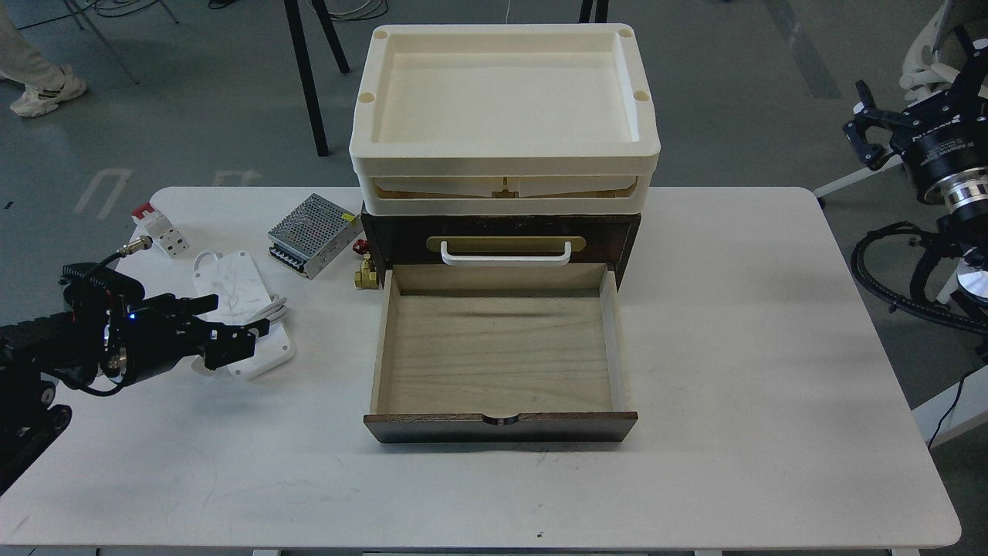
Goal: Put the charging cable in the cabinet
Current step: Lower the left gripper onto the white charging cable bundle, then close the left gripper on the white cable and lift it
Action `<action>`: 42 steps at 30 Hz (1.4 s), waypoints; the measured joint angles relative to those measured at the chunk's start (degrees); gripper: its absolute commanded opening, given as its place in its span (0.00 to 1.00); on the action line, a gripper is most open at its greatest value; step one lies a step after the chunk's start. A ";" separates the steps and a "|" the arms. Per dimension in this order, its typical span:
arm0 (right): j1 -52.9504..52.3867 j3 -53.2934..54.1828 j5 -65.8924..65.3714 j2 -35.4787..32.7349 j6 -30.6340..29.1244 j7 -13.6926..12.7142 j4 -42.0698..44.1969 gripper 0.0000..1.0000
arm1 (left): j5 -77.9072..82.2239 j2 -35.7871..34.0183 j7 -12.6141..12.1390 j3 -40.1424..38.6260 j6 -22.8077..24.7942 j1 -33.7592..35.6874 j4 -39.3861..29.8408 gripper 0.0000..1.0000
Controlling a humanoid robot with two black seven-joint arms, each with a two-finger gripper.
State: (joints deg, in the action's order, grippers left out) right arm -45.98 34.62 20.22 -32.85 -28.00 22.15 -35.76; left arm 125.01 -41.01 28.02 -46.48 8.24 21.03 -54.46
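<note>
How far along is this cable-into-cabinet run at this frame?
Done: the cabinet drawer is pulled out and shows nothing inside. In hand: the left gripper is at the charging cable, jaws spread over its near edge; a closed grasp isn't evident. Left: lift, carry right, drop into the drawer. The right gripper sits off the table, uninvolved.

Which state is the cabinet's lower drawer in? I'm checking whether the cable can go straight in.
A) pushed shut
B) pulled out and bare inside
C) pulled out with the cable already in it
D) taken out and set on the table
B: the drawer stands pulled out of the cabinet, showing bare plywood, while the charging cable lies on the table by the left gripper.
</note>
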 measured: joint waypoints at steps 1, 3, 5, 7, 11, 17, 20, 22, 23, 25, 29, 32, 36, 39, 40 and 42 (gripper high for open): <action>0.13 0.02 0.00 0.00 0.00 0.00 0.02 1.00 | 0.00 0.44 0.00 0.88 -0.34 0.55 1.07 0.96; 0.38 0.07 0.00 -0.02 0.00 0.00 0.07 1.00 | 0.00 1.46 -0.01 3.22 -0.96 1.71 3.56 0.95; 0.55 0.34 0.00 -0.03 0.00 0.00 0.07 1.00 | 0.00 2.65 -0.02 4.91 -2.09 2.75 5.67 0.93; 0.73 0.62 0.00 -0.09 0.00 0.00 0.07 1.00 | 0.00 3.92 0.00 5.77 -3.65 3.79 8.23 0.86; 0.95 0.79 0.00 -0.13 0.00 0.00 0.08 1.00 | 0.00 5.39 -0.03 7.38 -6.25 5.75 13.23 0.77; 1.22 1.06 0.00 -0.45 0.00 0.00 0.03 1.00 | 0.00 5.60 -0.03 9.24 -8.33 6.33 14.96 0.56; 1.34 1.15 0.00 -0.53 0.00 0.00 0.04 1.00 | 0.00 5.54 0.00 10.11 -9.37 6.11 14.98 0.52; 1.54 1.15 0.00 -0.55 0.00 0.00 0.06 1.00 | 0.00 5.47 0.00 11.51 -10.65 6.07 15.00 0.51; 1.59 1.16 0.00 -0.57 0.00 0.00 0.06 1.00 | 0.00 5.44 -0.01 12.19 -11.27 6.07 15.00 0.50; 1.72 1.16 0.00 -0.67 0.00 0.00 0.06 1.00 | 0.00 5.36 -0.02 12.98 -11.91 6.07 15.22 0.49; 2.17 1.76 0.00 -1.16 0.00 0.07 0.06 1.00 | -0.01 5.54 -0.01 14.26 -13.31 6.10 17.05 0.49; 2.68 2.03 0.00 -1.29 0.00 0.08 0.07 1.00 | 0.00 5.69 -0.01 15.15 -16.42 6.21 17.89 0.49; 3.19 2.12 0.00 -1.34 0.00 0.08 0.07 1.00 | 0.00 5.90 -0.02 17.13 -19.91 6.55 18.65 0.46; 3.58 2.40 0.00 -1.51 0.00 0.08 0.07 1.00 | 0.00 6.12 -0.03 18.78 -21.03 6.85 19.40 0.18; 3.71 2.63 0.00 -1.58 0.00 0.08 0.08 1.00 | 0.00 6.37 -0.04 19.06 -21.54 6.91 19.74 0.03; 3.90 3.04 0.02 -1.70 0.00 0.08 0.08 1.00 | -0.01 6.91 -0.04 19.98 -22.70 6.97 20.55 0.03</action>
State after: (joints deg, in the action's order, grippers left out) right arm -42.08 37.65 20.24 -34.55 -28.00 22.23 -35.68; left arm 125.00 -34.10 27.98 -26.50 -14.47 28.00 -33.91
